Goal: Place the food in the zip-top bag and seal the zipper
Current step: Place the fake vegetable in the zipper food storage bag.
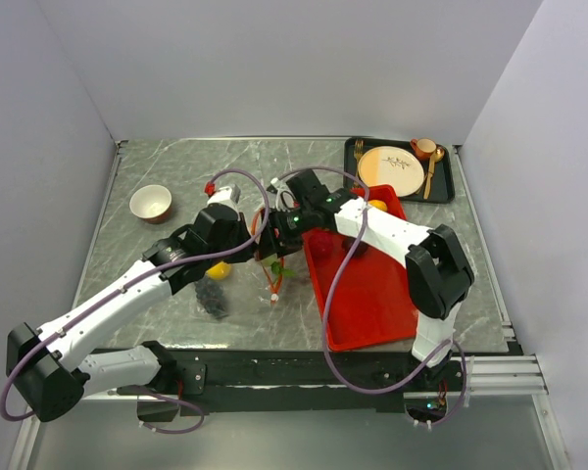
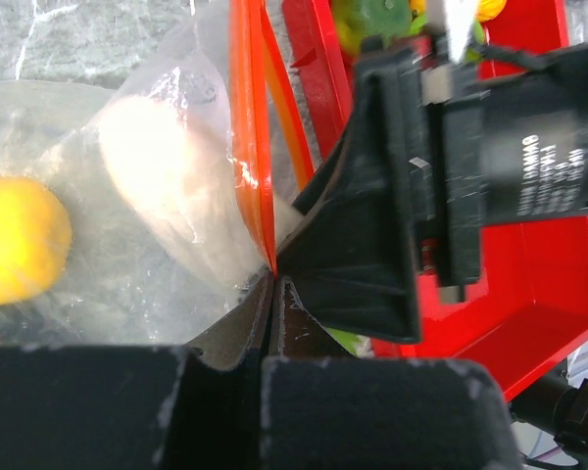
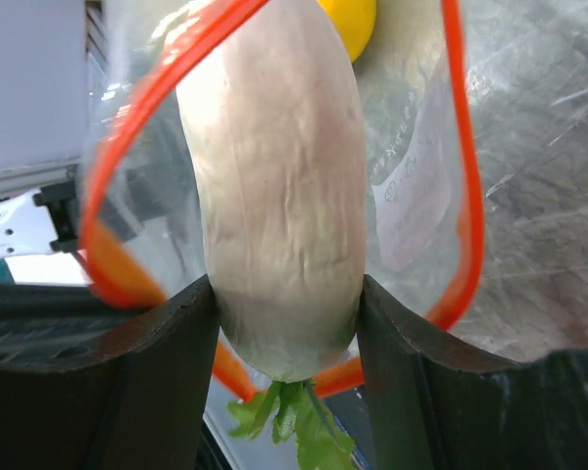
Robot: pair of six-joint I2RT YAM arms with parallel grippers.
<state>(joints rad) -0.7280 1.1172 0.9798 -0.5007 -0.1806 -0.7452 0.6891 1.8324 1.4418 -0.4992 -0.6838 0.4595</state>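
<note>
In the right wrist view, my right gripper (image 3: 286, 304) is shut on a long white radish (image 3: 279, 186), with its green leaves (image 3: 294, 431) hanging below the fingers. The radish's far end pokes through the open mouth of the zip-top bag (image 3: 412, 196), which is ringed by the orange zipper (image 3: 465, 196). Deeper inside lies a yellow fruit (image 3: 348, 20). My left gripper (image 2: 274, 279) is shut on the zipper (image 2: 245, 127) at the bag's rim, holding it up. From above, both grippers (image 1: 257, 237) (image 1: 274, 245) meet at the bag (image 1: 216, 284), which holds dark grapes (image 1: 213, 297) and the yellow fruit (image 1: 219, 270).
A red tray (image 1: 372, 284) lies right of the bag under the right arm, with food at its far end (image 1: 377, 206). At the back right, a black tray (image 1: 353, 166) holds a cream plate (image 1: 390, 169) and gold cutlery. A small bowl (image 1: 150, 203) stands at the back left.
</note>
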